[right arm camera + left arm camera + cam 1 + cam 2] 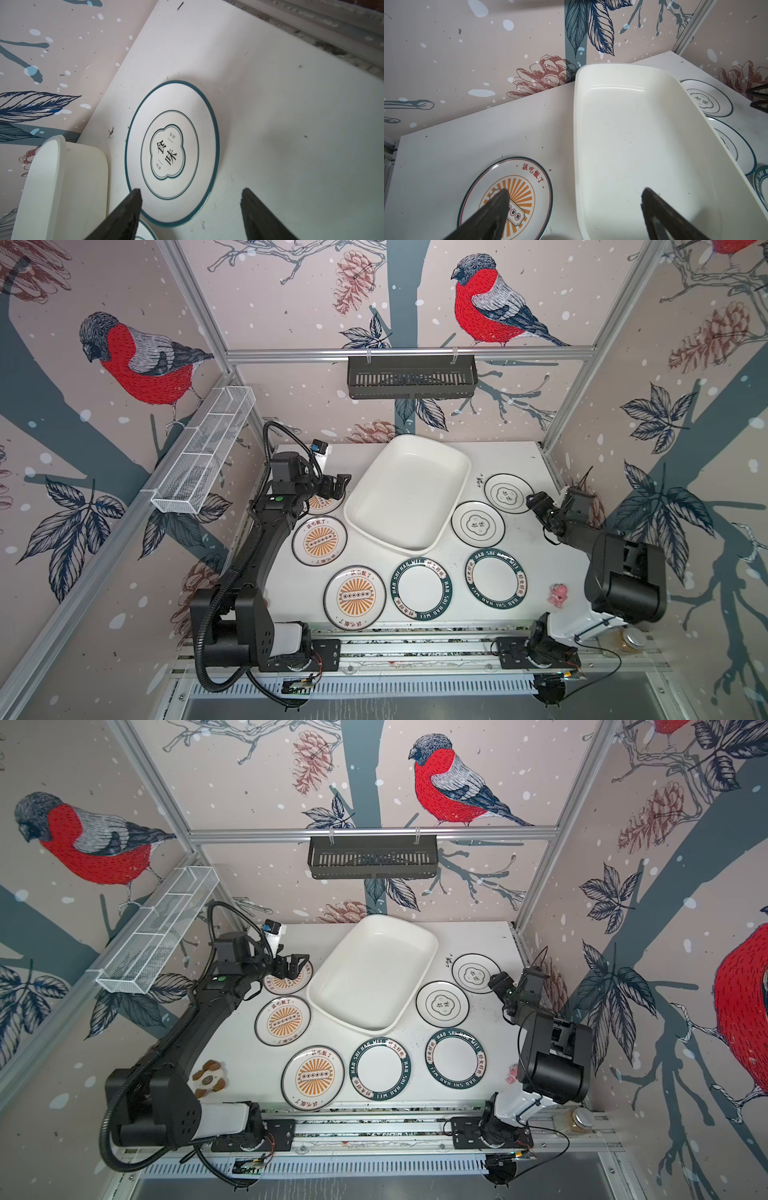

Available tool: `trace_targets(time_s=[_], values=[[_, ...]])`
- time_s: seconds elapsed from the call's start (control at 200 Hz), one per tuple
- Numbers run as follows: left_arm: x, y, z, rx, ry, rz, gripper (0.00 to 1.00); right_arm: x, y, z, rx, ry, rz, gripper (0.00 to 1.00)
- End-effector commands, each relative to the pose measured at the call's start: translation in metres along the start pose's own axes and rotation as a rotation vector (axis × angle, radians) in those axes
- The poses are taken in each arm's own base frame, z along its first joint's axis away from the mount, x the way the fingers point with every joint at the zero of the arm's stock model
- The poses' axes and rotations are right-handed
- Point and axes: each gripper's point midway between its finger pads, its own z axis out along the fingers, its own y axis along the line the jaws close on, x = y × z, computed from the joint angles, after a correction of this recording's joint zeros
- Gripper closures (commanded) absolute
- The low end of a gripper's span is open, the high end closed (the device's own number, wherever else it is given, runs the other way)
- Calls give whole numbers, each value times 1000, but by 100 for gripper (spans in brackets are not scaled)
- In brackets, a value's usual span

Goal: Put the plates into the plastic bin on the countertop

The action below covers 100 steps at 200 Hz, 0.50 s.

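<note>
Your left tool [575, 191] hangs spread wide, gripping nothing, over a round white orange-sunburst plate [529, 187] beside the shallow white plastic bin [629, 135]. Your right tool [191, 190], parted and empty, sits at the rim of a cloud-centred white plate [172, 149] on the white counter [291, 124].

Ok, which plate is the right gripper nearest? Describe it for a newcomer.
Find the big white bin in the middle. Right of it lie two small cloud-centred plates. It is the rear plate, beside the right gripper; its twin sits nearer the front.
</note>
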Motion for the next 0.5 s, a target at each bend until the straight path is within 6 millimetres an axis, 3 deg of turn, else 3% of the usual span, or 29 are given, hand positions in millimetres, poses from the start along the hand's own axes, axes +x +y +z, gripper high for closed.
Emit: trace_targets(time_s=[0.0, 0.495], values=[[2, -10, 3, 49, 12, -9, 2, -2, 3, 7, -40, 11, 23, 25], [18, -14, 20, 75, 60, -41, 2, 2, -16, 31, -63, 59, 121, 29]])
